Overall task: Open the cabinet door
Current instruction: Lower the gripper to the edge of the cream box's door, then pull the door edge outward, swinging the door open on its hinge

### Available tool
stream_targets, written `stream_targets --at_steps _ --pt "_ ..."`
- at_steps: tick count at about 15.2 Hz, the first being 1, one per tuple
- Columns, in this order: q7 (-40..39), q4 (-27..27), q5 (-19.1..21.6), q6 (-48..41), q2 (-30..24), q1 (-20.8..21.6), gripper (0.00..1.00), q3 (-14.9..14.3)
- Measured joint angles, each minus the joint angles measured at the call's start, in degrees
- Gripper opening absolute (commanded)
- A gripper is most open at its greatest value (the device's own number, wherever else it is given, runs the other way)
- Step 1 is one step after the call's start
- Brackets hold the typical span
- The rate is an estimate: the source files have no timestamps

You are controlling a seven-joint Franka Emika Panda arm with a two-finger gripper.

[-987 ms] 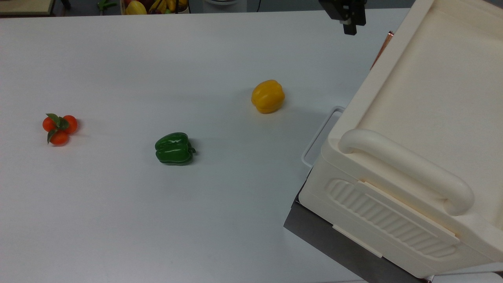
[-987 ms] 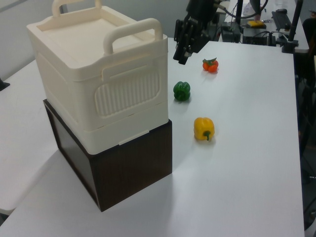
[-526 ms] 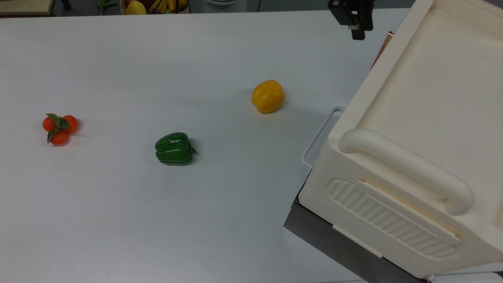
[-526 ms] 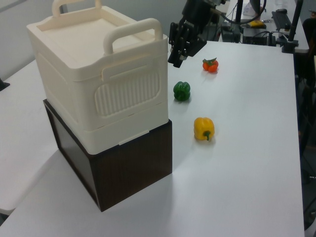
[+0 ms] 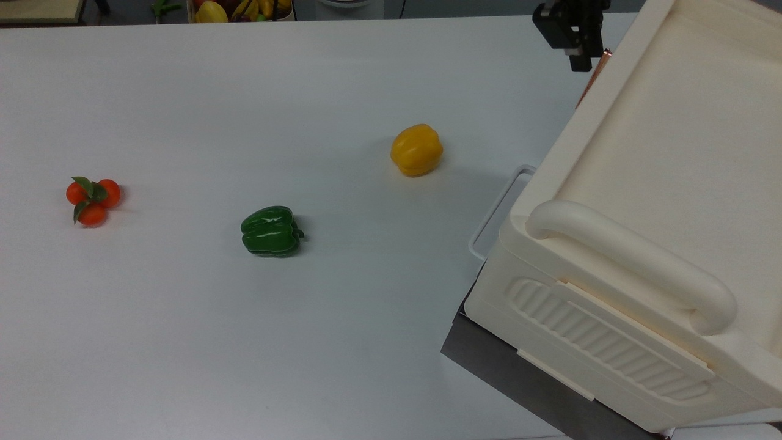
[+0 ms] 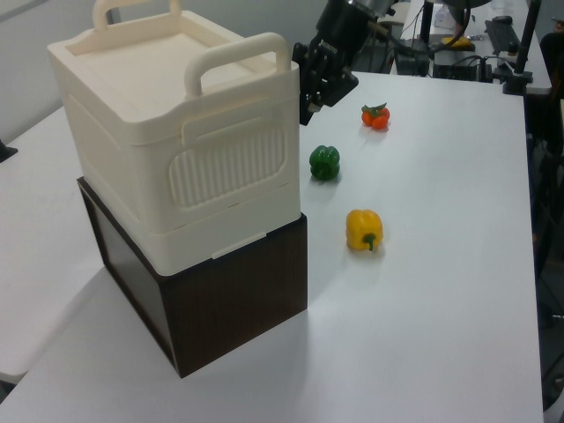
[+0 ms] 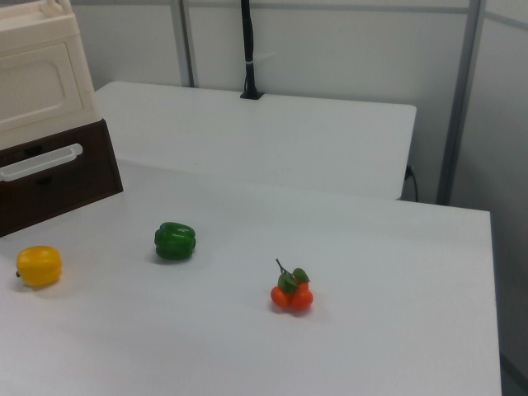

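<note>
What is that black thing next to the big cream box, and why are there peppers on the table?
The black thing is a robot arm's gripper, a hand with two fingers. It holds nothing and hangs by the copper-coloured strip handle on the cream plastic cabinet door, which it should open. The cream plastic cabinet sits on a dark brown wooden box. One picture looks down from above; two look from the sides. On the white table lie a yellow bell pepper, a green bell pepper and a small bunch of orange tomatoes with leaves, all just lying apart from the cabinet.
</note>
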Motion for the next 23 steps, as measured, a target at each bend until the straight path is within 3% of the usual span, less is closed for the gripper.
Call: stream_targets --at_steps 2,6,15,23 --pt "0.0 0.0 0.0 2.0 0.6 0.0 0.28 0.6" --pt "0.0 -0.2 -0.1 3.0 0.7 0.0 0.0 0.9" --pt "0.2 -0.6 0.0 2.4 0.3 -0.6 0.0 1.1" --pt "0.2 -1.1 0.1 -7.5 -2.9 -4.7 0.0 1.4"
